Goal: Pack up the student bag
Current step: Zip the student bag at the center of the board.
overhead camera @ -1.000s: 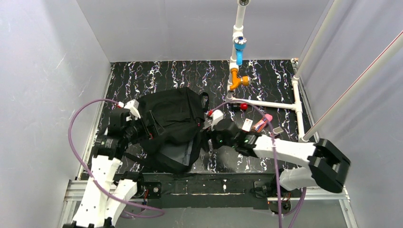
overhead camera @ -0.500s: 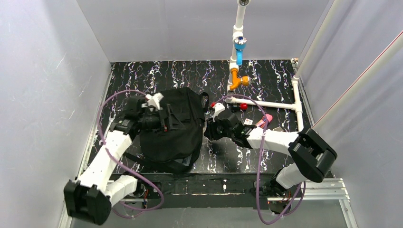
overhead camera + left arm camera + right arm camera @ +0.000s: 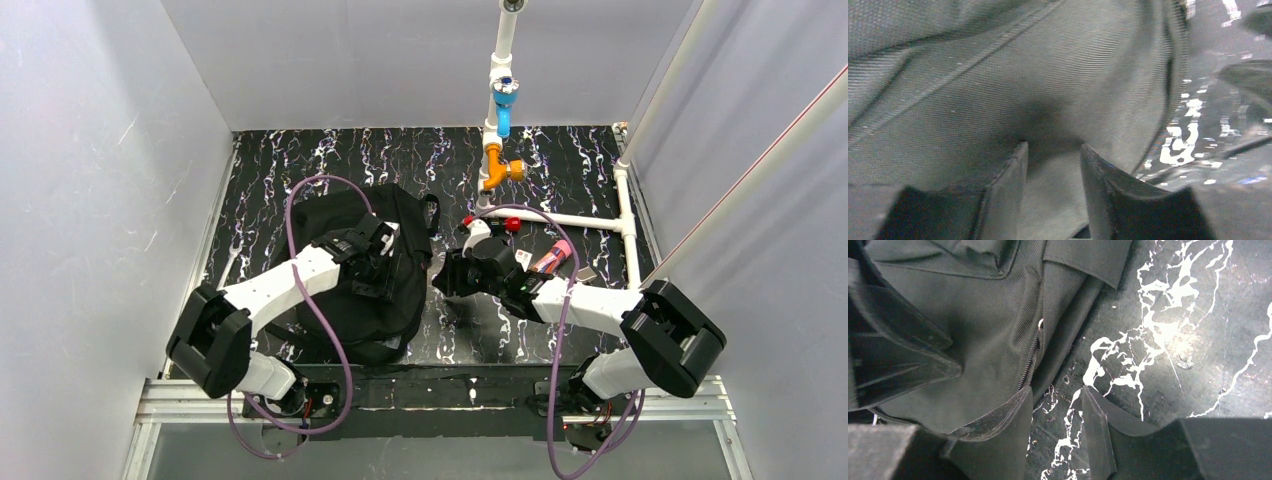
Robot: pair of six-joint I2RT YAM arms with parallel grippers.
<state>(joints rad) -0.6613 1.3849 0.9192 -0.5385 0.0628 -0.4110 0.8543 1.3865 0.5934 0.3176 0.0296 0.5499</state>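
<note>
The student bag [image 3: 400, 300] lies flat on the black marbled table [image 3: 300, 160]. The left gripper [image 3: 1052, 150] rests on its fabric, jaws slightly apart and pinching nothing. The right gripper [image 3: 1055, 390], also spread, sits at the bag's right edge beside the zipper [image 3: 1030, 360]. Farther right of the bag stand a white pipe frame [image 3: 560, 218] and a pink item [image 3: 558, 250].

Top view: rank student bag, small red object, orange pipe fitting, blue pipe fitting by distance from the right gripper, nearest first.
From the right gripper:
1. student bag, at its fingertips, image left.
2. small red object, behind it to the image right, by the white pipe frame.
3. orange pipe fitting, farther back on that frame.
4. blue pipe fitting, above the orange one, farthest.
</note>
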